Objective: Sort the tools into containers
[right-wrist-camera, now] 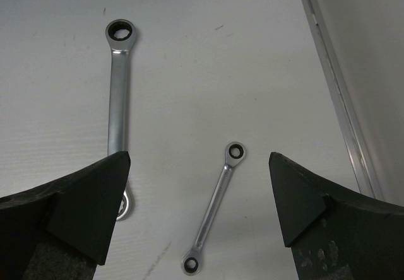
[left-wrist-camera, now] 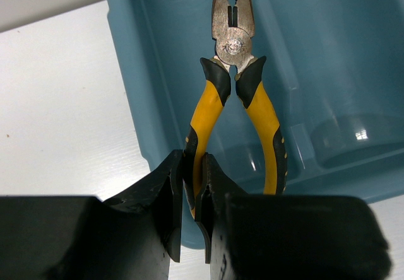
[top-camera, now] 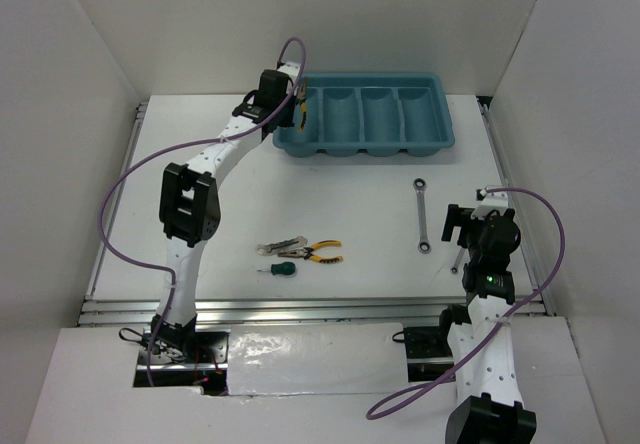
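Left gripper (left-wrist-camera: 192, 185) clamped on one handle of the yellow-handled, grey-nosed pliers (left-wrist-camera: 232, 46). The other handle hangs free and the nose points away from the wrist, over the teal-blue rectangular plastic tray (left-wrist-camera: 126, 53). From the top view the pliers sit at the tray's left end, above its leftmost round-ended compartment. Whether the nose touches the plastic cannot be told. Step in hand, as I judge it: delivery of the first tool, with nothing visibly lying in any of the four compartments. The next move likely calls for bringing the pliers fully inside the compartment walls before release. A one-handle grip may let them swing or tip onto the rim. Right gripper (right-wrist-camera: 199, 166) spread wide and holding nothing, poised over the short silver double-ring wrench (right-wrist-camera: 214, 207), which lies between its fingers. The long silver combination wrench (right-wrist-camera: 117, 97) lies just to the left, its lower end partly hidden by the left finger. Both wrenches lie flat and thin, so picking either up probably wants a low, square approach. Near the table's front centre lie a second pair of yellow-handled pliers (top-camera: 322, 252), a silver metal piece (top-camera: 280, 248) just beside them, and a stubby green-handled screwdriver (top-camera: 282, 267), all well apart from the tray. The surface is a matte white tabletop (top-camera: 350, 194), lightly scuffed, with an aluminium rail (right-wrist-camera: 334, 91) along the right edge. Plain white panels enclose three sides, and purple cables (top-camera: 115, 214) loop from both arms.
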